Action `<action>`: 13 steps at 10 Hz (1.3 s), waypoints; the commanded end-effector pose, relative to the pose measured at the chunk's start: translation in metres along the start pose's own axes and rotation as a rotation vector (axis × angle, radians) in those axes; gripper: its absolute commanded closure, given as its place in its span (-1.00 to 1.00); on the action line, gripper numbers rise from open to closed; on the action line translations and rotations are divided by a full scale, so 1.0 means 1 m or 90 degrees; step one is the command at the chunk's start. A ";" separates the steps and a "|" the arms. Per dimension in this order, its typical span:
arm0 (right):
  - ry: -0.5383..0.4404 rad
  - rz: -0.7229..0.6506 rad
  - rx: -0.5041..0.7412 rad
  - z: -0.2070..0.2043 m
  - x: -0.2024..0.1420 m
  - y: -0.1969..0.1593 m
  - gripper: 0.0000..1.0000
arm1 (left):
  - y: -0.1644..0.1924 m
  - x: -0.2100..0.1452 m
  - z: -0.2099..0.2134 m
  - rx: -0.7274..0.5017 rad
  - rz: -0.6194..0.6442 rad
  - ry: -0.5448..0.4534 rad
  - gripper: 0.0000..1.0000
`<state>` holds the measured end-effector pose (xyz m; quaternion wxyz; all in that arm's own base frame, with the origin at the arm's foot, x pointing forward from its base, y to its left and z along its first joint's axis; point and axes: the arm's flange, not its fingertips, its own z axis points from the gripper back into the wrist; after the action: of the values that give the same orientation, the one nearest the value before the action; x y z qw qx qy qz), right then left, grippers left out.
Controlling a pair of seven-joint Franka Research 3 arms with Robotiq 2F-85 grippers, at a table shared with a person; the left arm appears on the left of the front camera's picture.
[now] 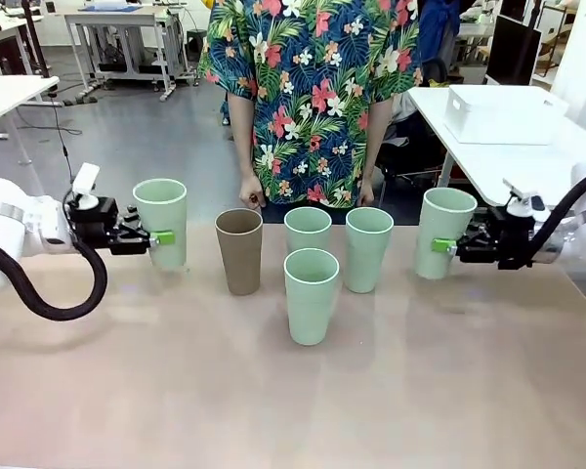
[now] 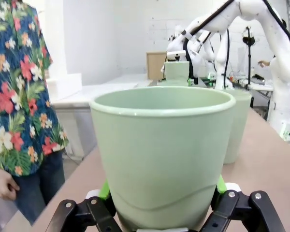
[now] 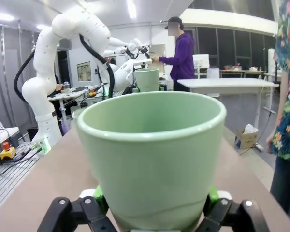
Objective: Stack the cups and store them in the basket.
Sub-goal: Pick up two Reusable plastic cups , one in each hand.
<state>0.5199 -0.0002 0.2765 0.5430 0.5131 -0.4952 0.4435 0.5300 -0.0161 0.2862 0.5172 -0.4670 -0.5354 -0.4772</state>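
Observation:
My left gripper (image 1: 156, 238) is shut on a mint green cup (image 1: 161, 221) at the table's left, held upright just above the surface; the same cup (image 2: 162, 154) looms close in the left wrist view. My right gripper (image 1: 441, 246) is shut on another mint cup (image 1: 442, 232) at the right, which sits large as a cup (image 3: 152, 154) in the right wrist view. Between them stand a brown cup (image 1: 239, 250) and three mint cups: one at the back (image 1: 307, 232), one to its right (image 1: 367, 248), one in front (image 1: 311, 295). The white basket (image 1: 498, 112) sits on a side table at the far right.
A person in a floral shirt (image 1: 313, 98) stands at the far edge, hands hanging by the table rim. The near half of the brown tabletop (image 1: 293, 401) is bare. A white side table (image 1: 488, 156) stands beyond the right corner.

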 end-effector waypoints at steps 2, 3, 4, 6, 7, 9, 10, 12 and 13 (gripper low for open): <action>-0.020 0.020 -0.081 -0.016 0.048 0.061 -0.72 | -0.034 0.052 0.005 0.016 0.018 -0.060 -0.72; -0.016 0.020 -0.095 -0.020 0.056 0.081 -0.72 | -0.049 0.068 0.009 0.011 0.016 -0.070 -0.72; -0.016 0.014 -0.104 -0.022 0.062 0.098 -0.72 | -0.063 0.080 0.009 0.001 0.015 -0.079 -0.72; -0.018 0.007 -0.103 -0.027 0.063 0.126 -0.72 | -0.089 0.090 0.012 -0.017 0.016 -0.081 -0.72; -0.021 0.002 -0.101 -0.024 0.063 0.142 -0.72 | -0.102 0.094 0.016 -0.019 0.014 -0.082 -0.72; -0.026 0.003 -0.104 -0.020 0.060 0.161 -0.72 | -0.125 0.094 0.019 -0.030 0.020 -0.085 -0.72; -0.029 0.002 -0.098 -0.022 0.059 0.167 -0.72 | -0.135 0.092 0.018 -0.032 0.023 -0.086 -0.72; -0.029 -0.012 -0.095 -0.024 0.052 0.174 -0.72 | -0.148 0.089 0.015 -0.032 0.027 -0.078 -0.72; -0.028 -0.018 -0.097 -0.024 0.050 0.178 -0.72 | -0.152 0.088 0.014 -0.025 0.030 -0.077 -0.72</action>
<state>0.3972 0.0240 0.3468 0.5716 0.4796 -0.5316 0.4009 0.3840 -0.0173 0.3649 0.4822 -0.5192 -0.5426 -0.4512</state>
